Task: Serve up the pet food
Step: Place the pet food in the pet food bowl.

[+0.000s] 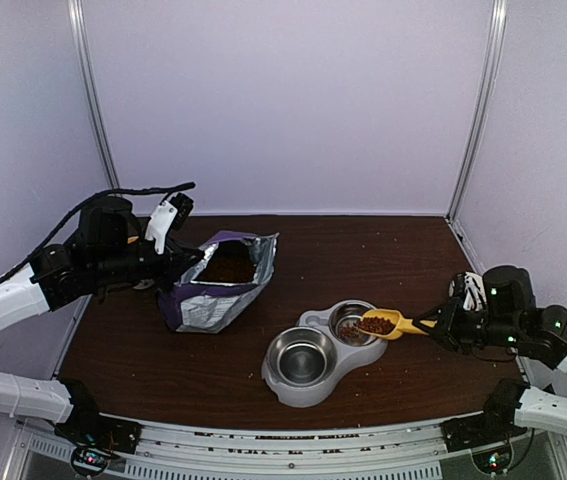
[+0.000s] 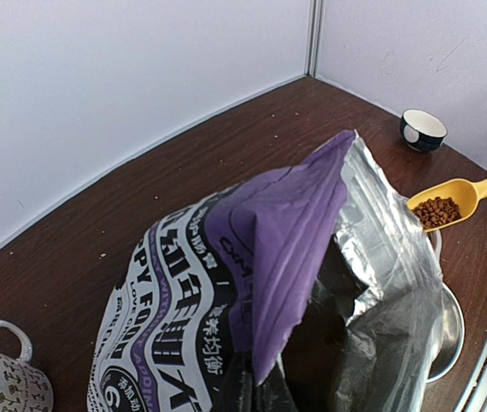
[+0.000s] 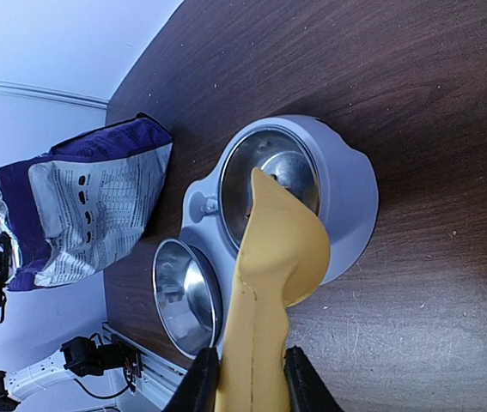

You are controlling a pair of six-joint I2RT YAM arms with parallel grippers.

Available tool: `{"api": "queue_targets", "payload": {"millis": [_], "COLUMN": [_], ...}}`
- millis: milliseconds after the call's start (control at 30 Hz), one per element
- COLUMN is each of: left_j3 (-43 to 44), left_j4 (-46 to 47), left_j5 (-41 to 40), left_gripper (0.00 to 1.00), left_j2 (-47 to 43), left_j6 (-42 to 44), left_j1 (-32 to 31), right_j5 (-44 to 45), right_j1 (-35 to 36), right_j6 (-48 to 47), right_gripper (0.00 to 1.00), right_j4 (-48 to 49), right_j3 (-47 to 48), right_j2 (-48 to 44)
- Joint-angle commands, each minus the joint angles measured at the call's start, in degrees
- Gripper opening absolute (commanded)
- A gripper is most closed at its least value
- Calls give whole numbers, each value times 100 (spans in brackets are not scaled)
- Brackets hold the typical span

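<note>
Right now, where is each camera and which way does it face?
Top external: high behind the bases, looking down on the table; left arm, right arm show.
Left wrist: close over the bag, facing across the table; own body unclear.
Right wrist: looks along the scoop to the bowls; right gripper holds it.
All show bag, scoop.

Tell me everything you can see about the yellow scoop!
The yellow scoop looks like smooth plastic, with a rounded cup at one end and a flat handle at the other. The right gripper is shut on the handle and holds the scoop up, about level. The cup carries a heap of brown pet food. It hangs over the farther bowl of the grey double dish, where some pellets already lie. Whether the scoop touches that bowl cannot be told.
</note>
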Motion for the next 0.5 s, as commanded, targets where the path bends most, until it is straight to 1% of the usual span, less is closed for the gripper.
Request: {"api": "queue_targets", "payload": {"millis": [0,200,467], "left_j3": [127,127,127], "left_j4": [60,55,53], "left_j5": [-73,-90,-49], "left_gripper": [0,0,0], "left_j2": [80,29,-38], "left_j6": [-76,-72,-69], "left_j1": [33,34,29], "right_j5": [190,271,173], "right_j1": [-31,-25,-2], "right_j6": [-494,-835,-1127], "right_gripper": [0,0,0], "right_j4": [-344,-706,-851], "right_j3": [541,921,1283], "right_j2": [305,711,1070]}}
